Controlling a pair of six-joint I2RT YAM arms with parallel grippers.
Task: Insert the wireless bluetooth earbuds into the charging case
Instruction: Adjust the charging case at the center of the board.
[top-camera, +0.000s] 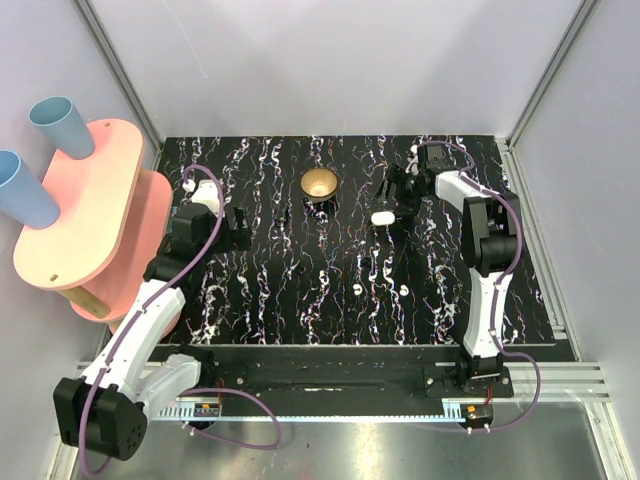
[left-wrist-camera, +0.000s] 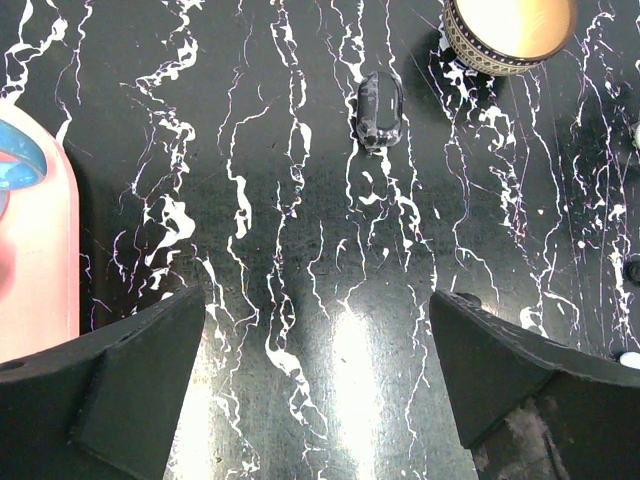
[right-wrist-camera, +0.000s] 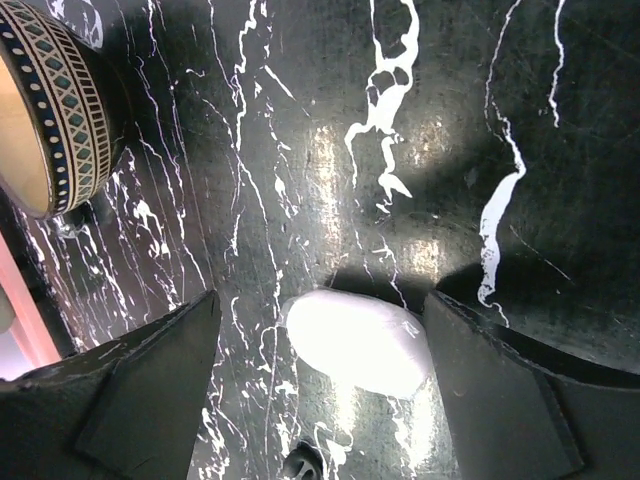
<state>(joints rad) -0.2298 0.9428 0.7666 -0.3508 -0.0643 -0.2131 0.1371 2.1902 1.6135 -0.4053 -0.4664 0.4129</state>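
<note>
The white charging case (top-camera: 381, 217) lies on the black marbled table, right of the brass bowl. In the right wrist view the case (right-wrist-camera: 355, 342) lies between the open jaws of my right gripper (right-wrist-camera: 320, 375), close to the right finger and not clamped. My right gripper (top-camera: 395, 207) hangs just over it in the top view. Two tiny white earbuds (top-camera: 357, 288) (top-camera: 404, 290) lie apart on the table nearer the arms. My left gripper (top-camera: 240, 225) (left-wrist-camera: 318, 375) is open and empty over bare table at the left.
A brass bowl (top-camera: 319, 184) (left-wrist-camera: 510, 35) (right-wrist-camera: 50, 110) stands at the back centre. A small dark clip-like object (left-wrist-camera: 380, 108) lies near it. A pink stand (top-camera: 85, 215) with two blue cups (top-camera: 60, 125) is at the far left.
</note>
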